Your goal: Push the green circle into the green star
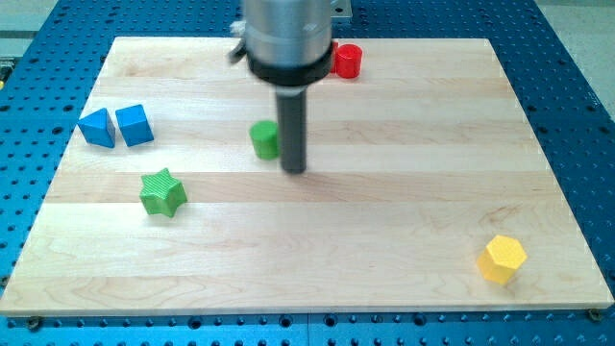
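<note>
The green circle (265,139) is a short cylinder standing near the board's middle, partly hidden on its right side by my rod. My tip (294,170) rests on the board just to the right of and slightly below the green circle, close to it or touching it. The green star (162,192) lies to the lower left of the circle, well apart from it.
Two blue blocks (115,126) sit side by side at the view's left. A red circle (347,61) shows at the top, with the red star next to it hidden behind the arm. A yellow hexagon (502,259) lies at the lower right. The wooden board (404,211) rests on a blue perforated table.
</note>
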Action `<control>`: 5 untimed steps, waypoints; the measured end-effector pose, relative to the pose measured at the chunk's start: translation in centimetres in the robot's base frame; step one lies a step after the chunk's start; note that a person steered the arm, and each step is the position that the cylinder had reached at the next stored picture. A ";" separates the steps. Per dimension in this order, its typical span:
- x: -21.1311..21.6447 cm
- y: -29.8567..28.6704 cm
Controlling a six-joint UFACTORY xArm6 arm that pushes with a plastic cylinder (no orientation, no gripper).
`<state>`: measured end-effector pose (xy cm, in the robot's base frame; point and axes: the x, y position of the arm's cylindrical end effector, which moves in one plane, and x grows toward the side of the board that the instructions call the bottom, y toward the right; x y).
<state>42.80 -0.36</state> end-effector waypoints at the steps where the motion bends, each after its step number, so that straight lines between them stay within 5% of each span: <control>1: -0.9 -0.7; 2: -5.3 -0.6; 5: 4.8 -13.0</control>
<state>47.57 -13.32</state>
